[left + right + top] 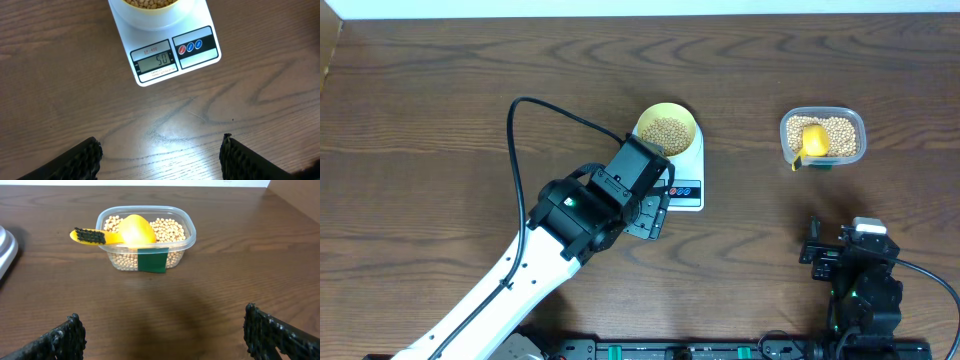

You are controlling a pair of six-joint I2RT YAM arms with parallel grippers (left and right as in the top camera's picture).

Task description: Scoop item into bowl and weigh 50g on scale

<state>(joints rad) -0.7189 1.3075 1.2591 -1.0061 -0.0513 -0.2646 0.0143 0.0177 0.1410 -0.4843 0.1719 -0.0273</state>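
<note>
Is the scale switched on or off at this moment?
On. In the left wrist view the display of the scale shows digits reading 50, with the bowl of beans standing on it.

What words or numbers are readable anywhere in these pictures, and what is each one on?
"50": grey display of the white kitchen scale.
"SF-400": tiny print above that display, blurred, so only a likely reading.
Print below the display: too small to read.
Red and blue buttons: marks too small to read.
Green label on the clear tub: no writing shows.
</note>
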